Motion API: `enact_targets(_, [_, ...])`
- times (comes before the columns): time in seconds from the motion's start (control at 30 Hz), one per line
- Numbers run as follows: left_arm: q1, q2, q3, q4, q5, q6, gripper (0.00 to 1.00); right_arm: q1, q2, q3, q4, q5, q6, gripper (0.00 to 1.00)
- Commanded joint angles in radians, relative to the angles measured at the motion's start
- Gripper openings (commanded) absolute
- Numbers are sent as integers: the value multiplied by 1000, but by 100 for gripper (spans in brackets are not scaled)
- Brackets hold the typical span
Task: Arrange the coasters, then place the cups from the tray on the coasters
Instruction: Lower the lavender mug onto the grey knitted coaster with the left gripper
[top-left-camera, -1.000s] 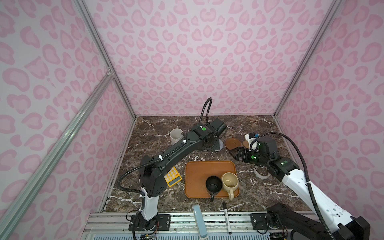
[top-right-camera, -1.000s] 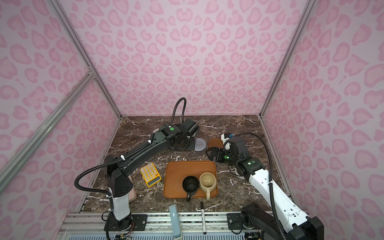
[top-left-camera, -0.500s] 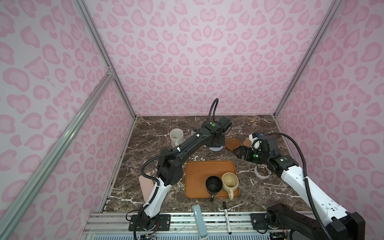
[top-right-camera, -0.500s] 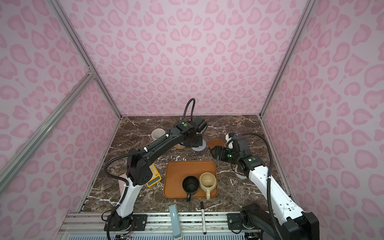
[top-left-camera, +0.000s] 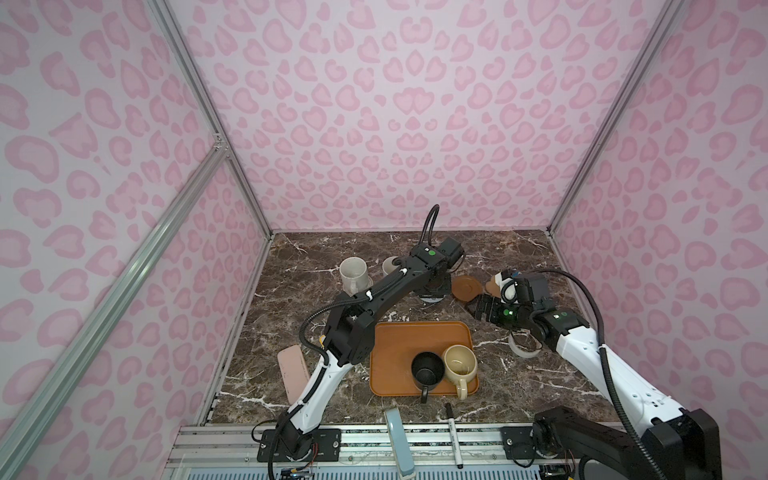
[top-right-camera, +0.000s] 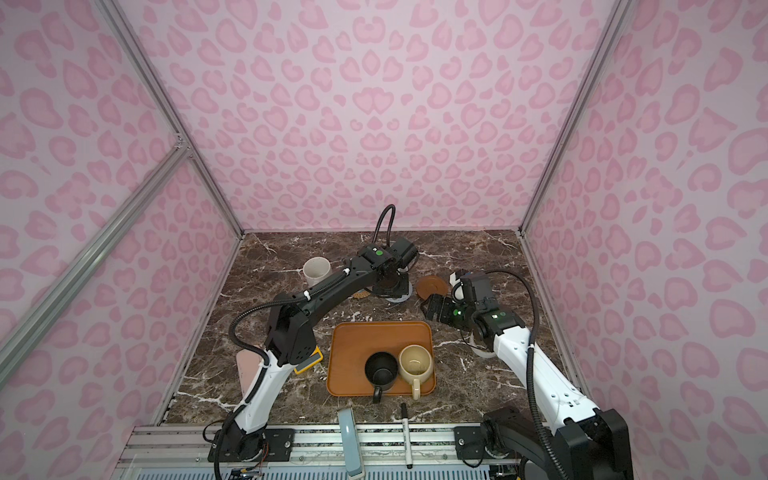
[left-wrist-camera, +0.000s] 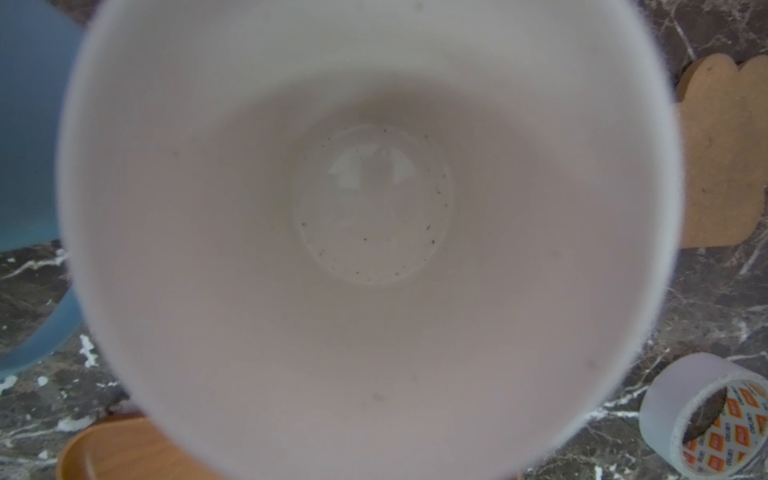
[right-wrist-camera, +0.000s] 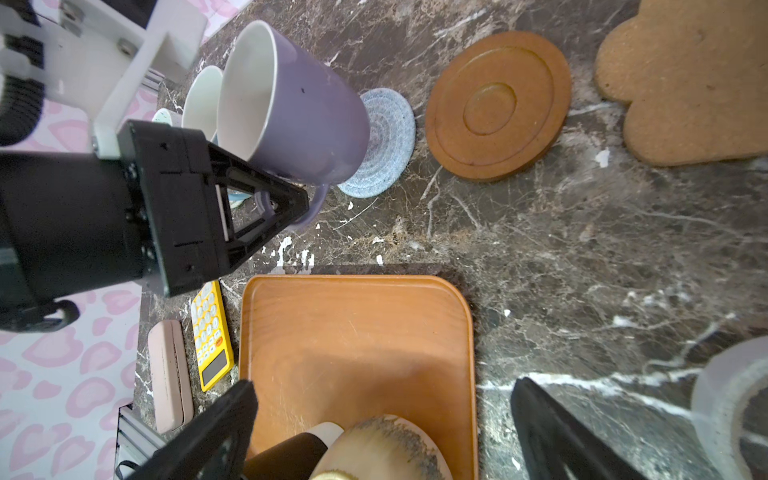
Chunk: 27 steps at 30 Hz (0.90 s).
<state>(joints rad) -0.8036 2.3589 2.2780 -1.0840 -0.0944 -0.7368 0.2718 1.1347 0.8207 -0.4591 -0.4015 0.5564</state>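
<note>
While the left gripper (right-wrist-camera: 270, 203) clamps the lavender mug (right-wrist-camera: 291, 112) by its handle — base over the grey-blue coaster (right-wrist-camera: 386, 141) — the right gripper (top-left-camera: 476, 311) hangs spread wide, empty, near the tray (right-wrist-camera: 357, 332).

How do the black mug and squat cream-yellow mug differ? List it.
The black mug is dark, narrower; the squat cream-yellow mug pale, wider. The black mug stands left of the cream-yellow one in both top views. Both upright on the orange-brown tray, handles toward the near edge.

Lavender mug (right-wrist-camera: 299, 124) further right, now over grey-blue coaster (right-wrist-camera: 386, 158).
</note>
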Motion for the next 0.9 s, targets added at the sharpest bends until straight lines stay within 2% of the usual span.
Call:
enact_targets(0.0, [7,28,25,46,-9,7,0,0,11,-8,10,-15,-14,97])
enact_targets(0.87, [17,107,61,39,-44,15,0,-1,62,-6,-16,-36,-52,97])
